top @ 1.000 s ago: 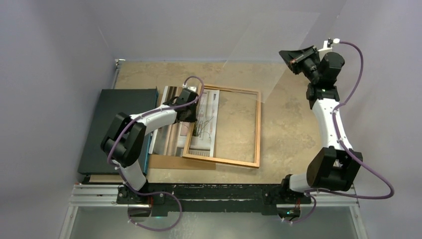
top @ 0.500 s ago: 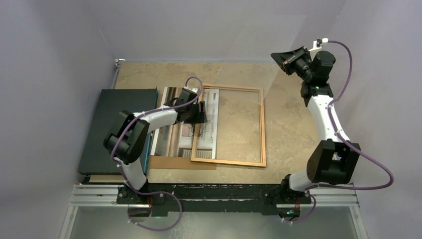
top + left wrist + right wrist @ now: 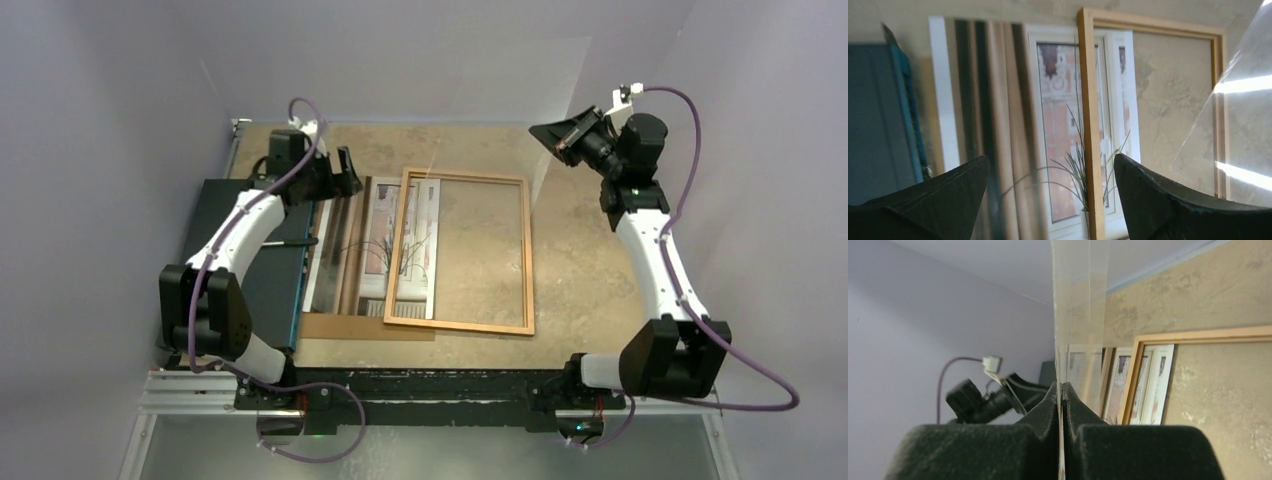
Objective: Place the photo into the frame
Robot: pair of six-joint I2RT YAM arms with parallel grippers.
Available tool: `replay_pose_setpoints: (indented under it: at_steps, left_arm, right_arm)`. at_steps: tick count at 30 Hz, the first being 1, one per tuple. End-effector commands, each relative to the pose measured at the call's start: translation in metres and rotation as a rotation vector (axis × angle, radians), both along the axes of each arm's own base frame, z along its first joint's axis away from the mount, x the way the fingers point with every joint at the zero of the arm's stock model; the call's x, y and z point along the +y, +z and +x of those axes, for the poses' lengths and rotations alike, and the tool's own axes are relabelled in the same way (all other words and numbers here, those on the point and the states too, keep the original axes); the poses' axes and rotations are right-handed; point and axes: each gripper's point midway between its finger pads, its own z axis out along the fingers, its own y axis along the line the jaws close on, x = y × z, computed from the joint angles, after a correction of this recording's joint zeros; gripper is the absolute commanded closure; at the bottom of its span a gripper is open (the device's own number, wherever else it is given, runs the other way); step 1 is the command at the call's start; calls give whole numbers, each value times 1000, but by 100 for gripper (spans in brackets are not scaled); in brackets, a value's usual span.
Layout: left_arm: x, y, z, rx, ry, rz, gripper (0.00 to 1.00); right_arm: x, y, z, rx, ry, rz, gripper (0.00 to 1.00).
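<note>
step in hand: getting the photo (image 3: pixel 365 250) squared inside the frame (image 3: pixel 527 250); i judge it only partly done, as just a strip of the print shows in the opening.
doing it well: take the print by its bare white border at centre left, not the glossy face, and slide it flat to the right under the frame's left rail until all four edges sit within the opening. keep it low so it does not bow or catch the rail. the frame is light and may skid on the table (image 3: pixel 580 260), so move slowly or steady it.
dark box (image 3: pixel 265 280): far left, beside the print, not part of this step.
left gripper (image 3: pixel 342 166): upper left of the top view, raised over the print's top left corner. the jaws are spread wide and released, with nothing between them and touching nothing. its wrist view looks down on print and rail through the gap.
backing board (image 3: pixel 350 327): a brown edge peeks out below the print, lower centre.
where the photo lies: flat at centre left, its right part crossed by the frame's left rail.
where the frame lies: flat at centre, mostly bare table showing through.
clear sheet (image 3: pixel 1080 300): held up edge-on at upper right, well apart from the frame. best kept there until the print is seated.
right gripper (image 3: pixel 558 132): jaws clenched tight on the sheet's right edge.
</note>
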Motion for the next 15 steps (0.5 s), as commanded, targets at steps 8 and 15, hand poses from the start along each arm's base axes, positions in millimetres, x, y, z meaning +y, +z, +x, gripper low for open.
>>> replay_pose_setpoints:
  at_steps: [8,15]
  left_arm:
    - [33,40,9,-64,-96,-59,5]
    - [21,35,-2,-98,-175,-113,5]
  right_arm:
    - [77,-17,-61,11,286,20,100]
    - [94,-39,-80,48,368,70,100]
